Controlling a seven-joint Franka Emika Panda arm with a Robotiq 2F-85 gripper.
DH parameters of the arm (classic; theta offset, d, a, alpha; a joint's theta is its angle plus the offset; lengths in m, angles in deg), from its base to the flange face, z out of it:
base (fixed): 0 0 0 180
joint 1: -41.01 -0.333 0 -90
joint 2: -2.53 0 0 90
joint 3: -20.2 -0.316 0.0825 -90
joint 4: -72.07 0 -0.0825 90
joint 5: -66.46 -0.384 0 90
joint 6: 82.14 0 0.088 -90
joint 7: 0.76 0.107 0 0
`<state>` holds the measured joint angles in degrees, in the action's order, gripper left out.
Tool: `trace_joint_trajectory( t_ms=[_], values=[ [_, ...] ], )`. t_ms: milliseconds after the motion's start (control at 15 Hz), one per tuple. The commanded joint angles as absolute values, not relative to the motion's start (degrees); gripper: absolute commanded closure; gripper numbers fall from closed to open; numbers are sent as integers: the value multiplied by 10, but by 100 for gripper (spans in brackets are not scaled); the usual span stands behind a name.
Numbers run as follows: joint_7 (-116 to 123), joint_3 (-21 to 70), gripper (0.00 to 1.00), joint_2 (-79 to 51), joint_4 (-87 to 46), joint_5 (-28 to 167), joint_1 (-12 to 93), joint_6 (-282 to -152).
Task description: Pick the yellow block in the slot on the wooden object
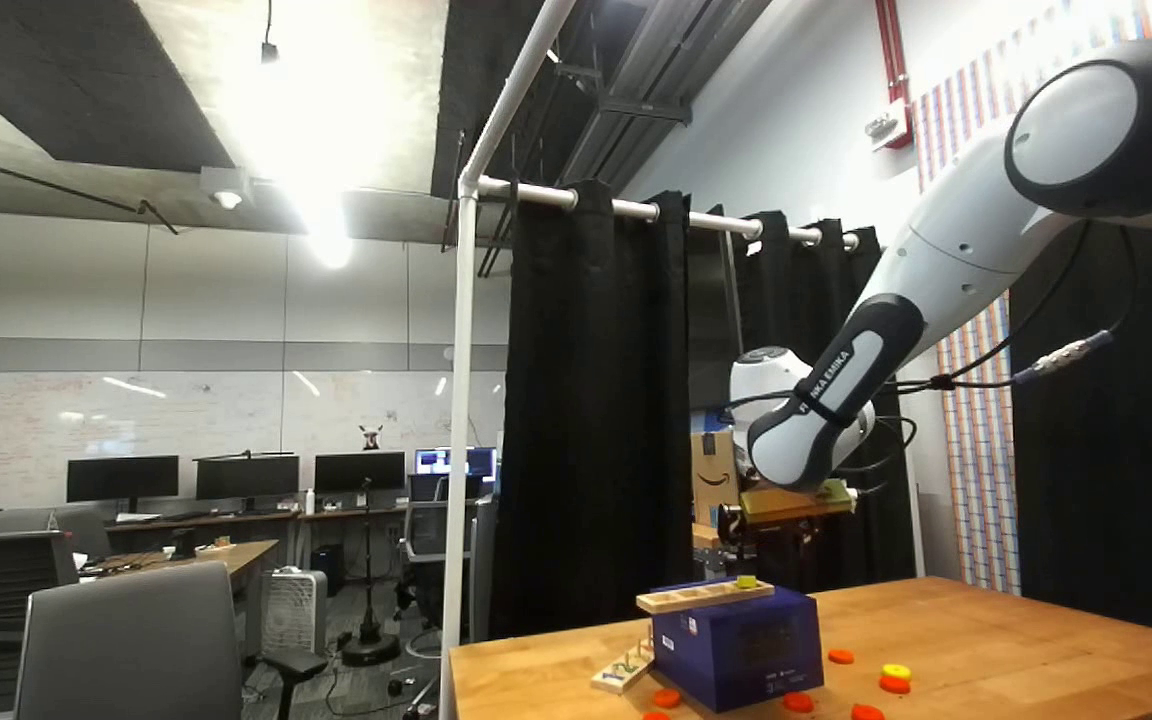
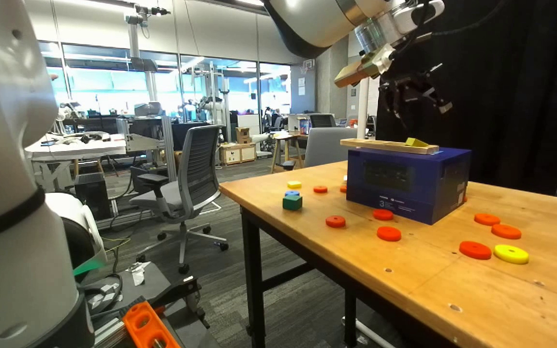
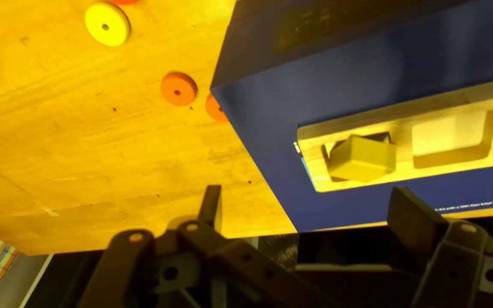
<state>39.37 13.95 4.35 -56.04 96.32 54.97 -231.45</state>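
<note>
The yellow block [image 3: 364, 158] sits crooked and partly raised in the end slot of a wooden slotted board [image 3: 404, 147]. The block also shows in both exterior views [image 1: 746, 582] [image 2: 416, 142]. The board [image 1: 681, 600] [image 2: 377, 144] lies on top of the dark blue box [image 2: 404, 183], which stands on the table; the box also shows in the wrist view [image 3: 336, 85]. My gripper [image 3: 306, 190] is open and empty, its fingers wide apart. In an exterior view the gripper [image 2: 423, 113] hangs above the block's end of the board, apart from it.
Several orange discs [image 2: 388, 234] and a yellow disc [image 2: 511, 254] lie on the wooden table [image 2: 433, 261] around the box. A green block [image 2: 292, 202] lies near the table's edge. A small board with pegs [image 1: 624, 668] leans beside the box. A black curtain [image 1: 596, 420] hangs behind.
</note>
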Motion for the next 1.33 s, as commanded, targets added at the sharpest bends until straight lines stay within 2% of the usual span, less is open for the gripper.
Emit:
trace_joint_trajectory(
  t_ms=[0,400,1267],
  values=[
    [326,173,0,90,-573,881,498,-2227],
    [295,184,0,93,-548,843,474,-2137],
    [247,201,0,46,-527,812,470,-2161]
  ],
)
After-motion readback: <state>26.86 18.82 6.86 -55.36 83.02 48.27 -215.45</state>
